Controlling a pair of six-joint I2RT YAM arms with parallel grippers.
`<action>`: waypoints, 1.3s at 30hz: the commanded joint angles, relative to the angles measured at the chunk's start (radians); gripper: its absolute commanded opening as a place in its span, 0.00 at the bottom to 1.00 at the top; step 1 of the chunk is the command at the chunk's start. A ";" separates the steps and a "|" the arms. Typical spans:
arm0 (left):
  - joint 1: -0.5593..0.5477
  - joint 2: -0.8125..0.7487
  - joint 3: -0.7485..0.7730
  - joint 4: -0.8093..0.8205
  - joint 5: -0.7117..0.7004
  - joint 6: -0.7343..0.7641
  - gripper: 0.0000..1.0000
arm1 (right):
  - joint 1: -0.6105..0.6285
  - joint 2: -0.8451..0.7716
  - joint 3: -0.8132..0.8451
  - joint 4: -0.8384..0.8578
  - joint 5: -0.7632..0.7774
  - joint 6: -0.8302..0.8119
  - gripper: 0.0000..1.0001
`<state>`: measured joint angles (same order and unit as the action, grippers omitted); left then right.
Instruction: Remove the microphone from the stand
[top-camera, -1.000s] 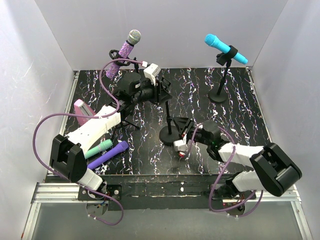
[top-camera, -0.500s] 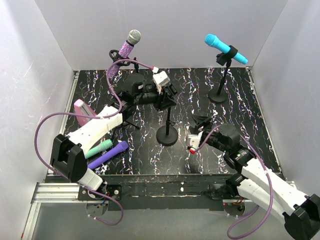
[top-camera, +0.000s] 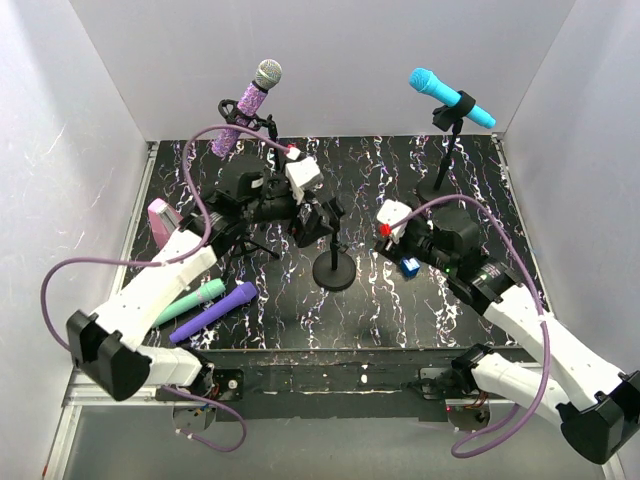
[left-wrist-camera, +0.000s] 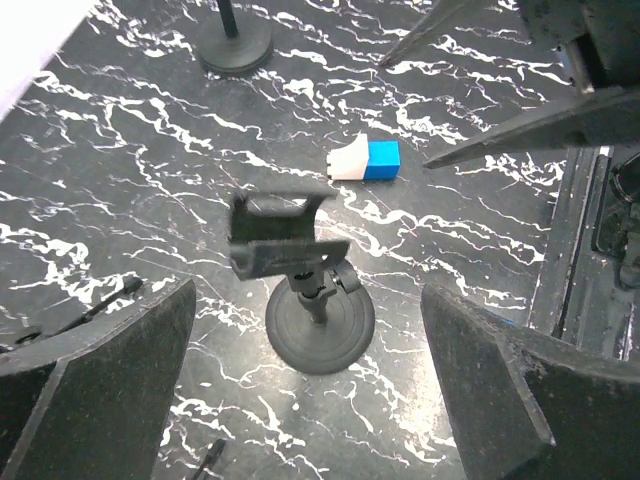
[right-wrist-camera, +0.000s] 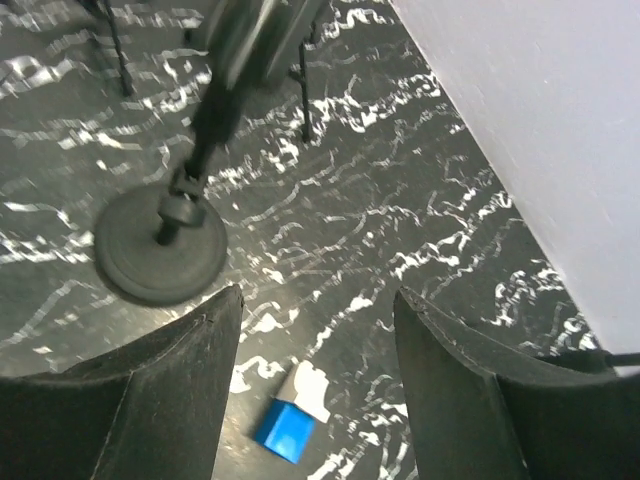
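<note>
Neither gripper holds a microphone. The left gripper (left-wrist-camera: 307, 292) hangs over the centre stand (top-camera: 335, 268) with its fingers (left-wrist-camera: 100, 370) wide apart on either side of the clip (left-wrist-camera: 281, 236), and in the left wrist view that clip is plainly empty. The right gripper (right-wrist-camera: 318, 293) hovers to the right of the same stand, its fingers (right-wrist-camera: 480, 400) also spread with nothing between them. Below it a small blue and white block (right-wrist-camera: 290, 420) lies on the marbled table (top-camera: 480, 200). Two microphones are in clips at the back of the table. The sparkly purple microphone (top-camera: 246, 105) sits tilted on the back-left stand, and the cyan microphone (top-camera: 450, 97) sits on the back-right stand (top-camera: 437, 185). Both are well apart from either gripper. A teal microphone (top-camera: 196, 297) and a plain purple microphone (top-camera: 215, 311) lie loose, side by side, on the near-left of the table. Judging from this, the centre stand is already cleared. If one of the back stands is the target, the whole job is left: reach, clamp on the body, and lift it from the clip.
</note>
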<state>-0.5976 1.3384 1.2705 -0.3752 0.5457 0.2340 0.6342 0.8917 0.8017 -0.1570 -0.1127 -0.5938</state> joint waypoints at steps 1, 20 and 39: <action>0.002 -0.104 0.088 -0.131 -0.043 0.054 0.96 | -0.002 0.036 0.137 -0.042 -0.074 0.245 0.69; 0.001 0.206 0.219 -0.117 0.050 -0.041 0.98 | -0.156 0.294 0.489 -0.159 -0.237 0.661 0.68; -0.004 0.364 0.293 -0.269 0.145 0.045 0.48 | -0.215 0.214 0.398 -0.174 -0.196 0.624 0.67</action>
<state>-0.5995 1.6878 1.4940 -0.6338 0.6567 0.2565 0.4267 1.0977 1.1927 -0.3508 -0.3161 0.0410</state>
